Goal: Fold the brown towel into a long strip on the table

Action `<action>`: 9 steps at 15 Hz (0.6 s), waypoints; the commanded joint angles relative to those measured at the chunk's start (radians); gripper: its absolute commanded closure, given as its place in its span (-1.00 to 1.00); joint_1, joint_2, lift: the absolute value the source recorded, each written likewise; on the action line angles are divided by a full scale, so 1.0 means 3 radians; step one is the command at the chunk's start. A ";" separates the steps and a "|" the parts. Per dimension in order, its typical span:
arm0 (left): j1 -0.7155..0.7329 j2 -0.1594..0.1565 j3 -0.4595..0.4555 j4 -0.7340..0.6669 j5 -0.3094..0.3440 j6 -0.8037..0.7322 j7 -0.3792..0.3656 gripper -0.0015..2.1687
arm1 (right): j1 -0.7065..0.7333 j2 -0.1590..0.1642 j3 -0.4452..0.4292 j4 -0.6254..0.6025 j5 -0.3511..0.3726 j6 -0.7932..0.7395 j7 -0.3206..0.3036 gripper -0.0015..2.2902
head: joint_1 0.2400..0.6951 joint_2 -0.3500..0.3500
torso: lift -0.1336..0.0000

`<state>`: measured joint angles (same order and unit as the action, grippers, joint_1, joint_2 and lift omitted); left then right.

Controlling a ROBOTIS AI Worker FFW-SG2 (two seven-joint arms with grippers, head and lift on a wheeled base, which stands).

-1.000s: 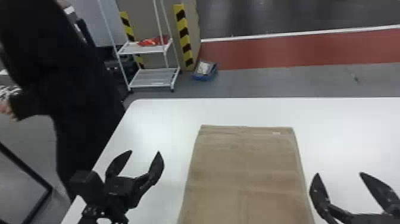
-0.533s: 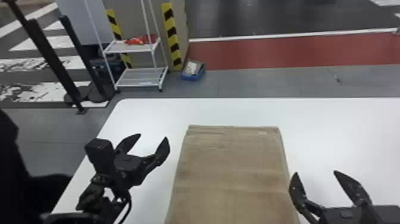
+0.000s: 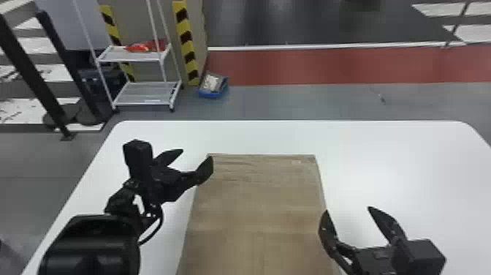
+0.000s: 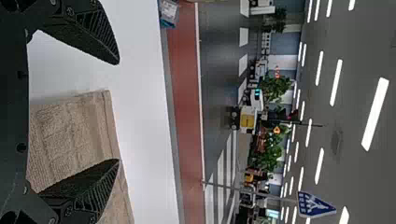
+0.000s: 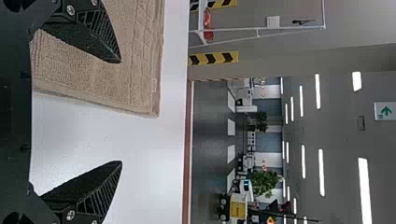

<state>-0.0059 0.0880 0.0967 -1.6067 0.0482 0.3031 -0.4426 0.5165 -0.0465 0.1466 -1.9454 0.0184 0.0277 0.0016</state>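
Brown towel (image 3: 255,197) flat, both jaws released

Towel's far edge sits short of the bench's (image 3: 402,164) far edge. Left gripper (image 3: 197,153), right gripper (image 3: 347,209): spread at its sides. Past the far-left corner: white cart (image 3: 142,95) (red item (image 3: 138,47) on a shelf), blue bin (image 3: 213,91) beside it.

The left arm (image 3: 89,248) is black, with a glossy, rounded housing and a thin black cable (image 3: 161,219) looping beside its jointed wrist. The left gripper (image 3: 197,153) and right gripper (image 3: 347,210) are black too, with tapering, pointed fingers (image 5: 103,39), slatted along their sides, and silvery screws (image 5: 70,215) at their bases.
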 commanded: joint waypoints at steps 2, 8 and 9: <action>-0.0359 0.0008 0.0000 0.0585 0.0008 -0.0010 -0.0110 -0.86 | -0.0019 0.0002 0.0012 0.0001 0.0015 0.0049 0.0000 -0.90 | 1.00 0.23 | -0.82; -0.0604 0.0008 0.0000 0.1117 -0.0074 -0.0194 -0.0156 -0.80 | -0.0070 -0.0003 0.0053 0.0042 0.0020 0.0069 0.0000 -0.90 | 1.00 0.24 | -0.82; -0.0620 0.0014 0.0000 0.1148 -0.0094 -0.0205 -0.0156 -0.80 | -0.0075 -0.0003 0.0053 0.0047 0.0020 0.0069 0.0000 -0.90 | 1.00 0.25 | -0.82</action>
<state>-0.1820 0.0910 0.0966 -1.2806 0.0258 0.2484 -0.4891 0.4954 -0.0476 0.1615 -1.9336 0.0245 0.0484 0.0015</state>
